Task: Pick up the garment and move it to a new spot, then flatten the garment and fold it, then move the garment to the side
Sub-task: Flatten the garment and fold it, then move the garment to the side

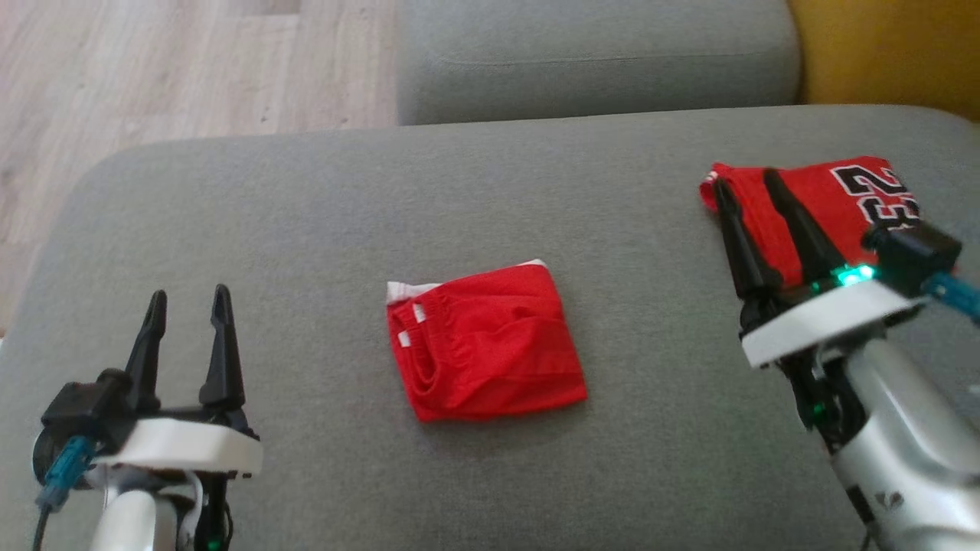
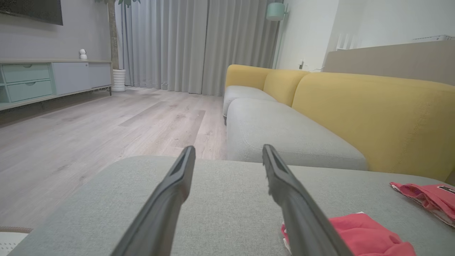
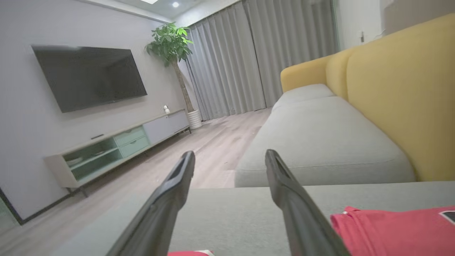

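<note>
Grey cushion (image 1: pixel 306 199) bears folded red shorts (image 1: pixel 486 344) at centre, a seemingly folded red jersey (image 1: pixel 823 187) at right

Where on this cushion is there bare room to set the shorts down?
Bare: the left half of the cushion, between the left gripper and the shorts, and the far strip behind the shorts. Narrower: the gap between shorts and right gripper. Crowded: the far right corner, where the jersey lies by that gripper.

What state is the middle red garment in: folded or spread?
Folded. The red garment lies as a compact, roughly square bundle, layers stacked along its left edge, on the grey cushion.
</note>
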### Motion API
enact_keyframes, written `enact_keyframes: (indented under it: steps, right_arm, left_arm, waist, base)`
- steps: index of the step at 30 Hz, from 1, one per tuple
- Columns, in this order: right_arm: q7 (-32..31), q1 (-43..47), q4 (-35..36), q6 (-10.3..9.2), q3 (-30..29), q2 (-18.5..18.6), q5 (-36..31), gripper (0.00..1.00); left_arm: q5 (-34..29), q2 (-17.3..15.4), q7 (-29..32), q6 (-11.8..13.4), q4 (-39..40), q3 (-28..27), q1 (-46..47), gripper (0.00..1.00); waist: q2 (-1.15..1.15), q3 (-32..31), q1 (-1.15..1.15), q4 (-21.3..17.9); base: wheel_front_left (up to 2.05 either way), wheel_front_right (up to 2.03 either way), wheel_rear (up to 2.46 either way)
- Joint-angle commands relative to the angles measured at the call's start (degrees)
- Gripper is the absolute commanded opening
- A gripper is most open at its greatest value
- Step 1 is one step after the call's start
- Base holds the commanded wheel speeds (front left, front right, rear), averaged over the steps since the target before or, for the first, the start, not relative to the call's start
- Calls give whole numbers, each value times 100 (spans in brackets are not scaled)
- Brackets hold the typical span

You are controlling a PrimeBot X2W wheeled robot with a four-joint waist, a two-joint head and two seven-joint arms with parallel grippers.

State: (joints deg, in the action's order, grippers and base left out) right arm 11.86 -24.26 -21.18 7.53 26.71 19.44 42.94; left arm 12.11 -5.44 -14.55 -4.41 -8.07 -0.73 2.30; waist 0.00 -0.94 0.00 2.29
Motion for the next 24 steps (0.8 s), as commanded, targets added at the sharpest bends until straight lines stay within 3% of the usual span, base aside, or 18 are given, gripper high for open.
enact_keyframes:
  steps: [1,10,24]
  right_arm:
    - [161,47,105,-4,-112,-4,-367,100]
    - [306,852,-240,-4,-1015,-614,-1772,100]
    - [311,1051,-381,-4,-1377,-1003,-2599,100]
  left_arm:
    - [32,-127,-36,48,184,-210,99,100]
    - [121,-53,-42,46,38,-193,-76,100]
    - [22,-29,-44,-10,-185,-113,33,100]
  waist:
    - [0,-44,0,-118]
    - [0,-81,0,-212]
    - [0,-62,0,-166]
  base:
    - [0,0,0]
    - [0,0,0]
    - [0,0,0]
